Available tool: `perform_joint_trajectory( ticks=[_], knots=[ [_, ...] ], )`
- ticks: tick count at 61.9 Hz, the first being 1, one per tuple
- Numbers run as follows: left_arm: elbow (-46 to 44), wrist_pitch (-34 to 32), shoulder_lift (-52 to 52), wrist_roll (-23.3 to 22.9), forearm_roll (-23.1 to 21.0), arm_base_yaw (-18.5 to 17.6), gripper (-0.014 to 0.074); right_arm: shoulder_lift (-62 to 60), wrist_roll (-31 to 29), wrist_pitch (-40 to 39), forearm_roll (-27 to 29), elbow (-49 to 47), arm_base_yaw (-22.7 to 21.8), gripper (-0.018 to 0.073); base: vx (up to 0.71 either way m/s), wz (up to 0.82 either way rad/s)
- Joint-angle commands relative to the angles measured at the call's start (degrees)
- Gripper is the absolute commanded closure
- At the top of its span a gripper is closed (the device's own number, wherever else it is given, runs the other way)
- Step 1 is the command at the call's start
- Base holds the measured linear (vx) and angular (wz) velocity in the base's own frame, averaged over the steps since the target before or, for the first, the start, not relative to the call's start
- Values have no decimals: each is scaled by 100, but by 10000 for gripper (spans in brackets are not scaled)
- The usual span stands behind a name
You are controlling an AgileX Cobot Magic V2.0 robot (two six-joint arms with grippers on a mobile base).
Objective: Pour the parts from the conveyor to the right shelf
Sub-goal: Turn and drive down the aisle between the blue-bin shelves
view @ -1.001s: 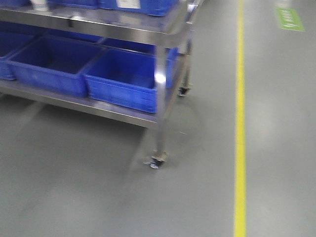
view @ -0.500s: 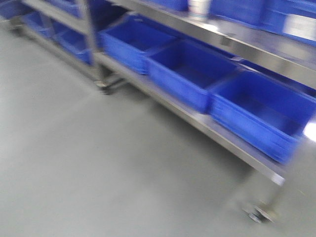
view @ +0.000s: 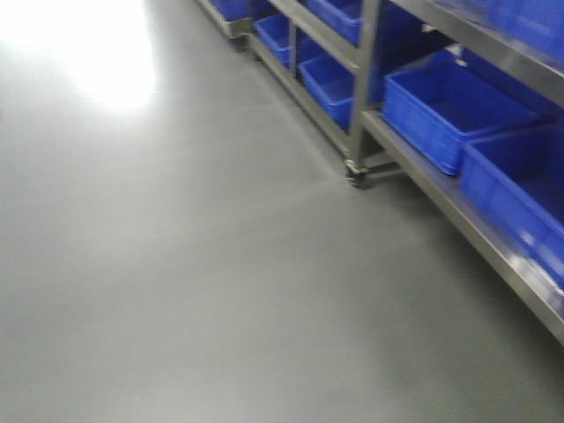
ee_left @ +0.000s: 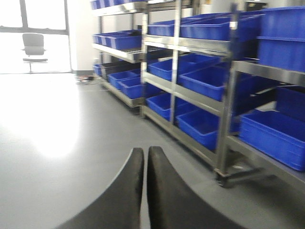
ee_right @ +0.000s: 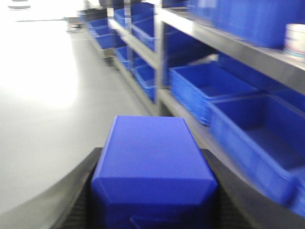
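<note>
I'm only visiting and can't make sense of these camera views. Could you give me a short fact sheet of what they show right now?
Place: grey floor alongside metal shelving
On the shelves: open blue bins, one white container
Left gripper: shut, holding nothing
Right gripper: shut on a blue box
Far end: chair before a bright window
Picture quality: blurred, so the contents of the bins cannot be made out

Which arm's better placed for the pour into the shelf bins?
Right. Its end effector holds the blue box, with open shelf bins close ahead on its right. The left end effector is shut and empty.
</note>
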Motion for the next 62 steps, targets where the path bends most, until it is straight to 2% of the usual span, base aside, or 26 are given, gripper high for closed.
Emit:
perform_joint_trajectory(
  ticks=[1, 32, 62],
  knots=[
    [177, -439, -60, -49, -16, -45, 602, 99, -48, -471, -21, -168, -14, 564, 22, 68],
    [177, -439, -60, -49, -16, -45, 602, 99, -48, -471, -21, -168, -14, 564, 23, 54],
    [177, -439, -60, -49, -16, -45, 602, 99, -48, -471, -21, -168, -14, 564, 44, 1]
  ],
)
